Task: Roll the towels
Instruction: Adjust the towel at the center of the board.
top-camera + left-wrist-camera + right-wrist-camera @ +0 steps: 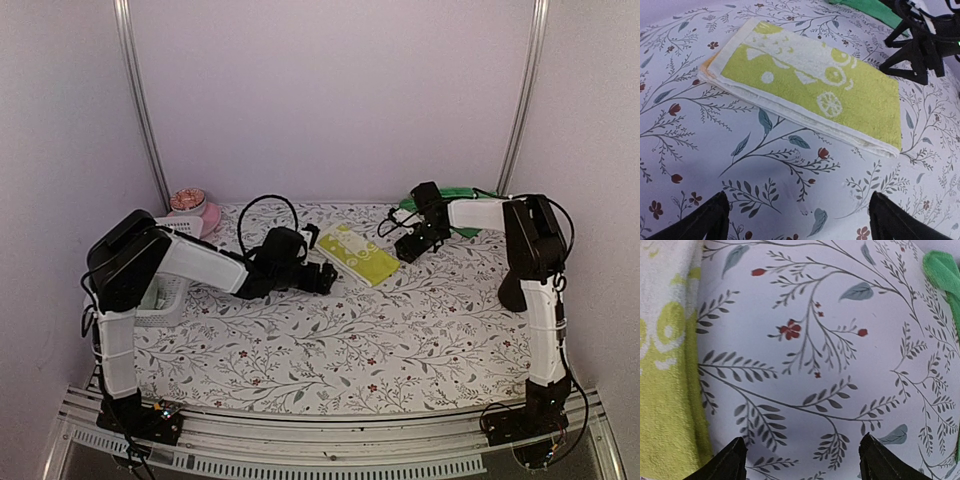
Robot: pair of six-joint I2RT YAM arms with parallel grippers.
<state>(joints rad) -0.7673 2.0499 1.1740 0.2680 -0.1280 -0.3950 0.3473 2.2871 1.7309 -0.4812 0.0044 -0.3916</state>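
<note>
Viewing the table from above, we find the yellow-lime towel [358,254] folded into a flat oblong of nubby terry. It is printed with pale citrus-slice shapes, edged in white, and lies just toward 12 o'clock of centre on the floral tablecloth [350,340]. The plain green towel [466,194] shows as a rumpled strip at about 2 o'clock, partly behind the right arm. We note the left gripper [325,278] at the yellow towel's 8 o'clock, its black wedge-shaped fingers [700,220] spread wide and grasping nothing, and the right gripper [412,245] at its 3 o'clock, likewise parted over bare cloth.
</note>
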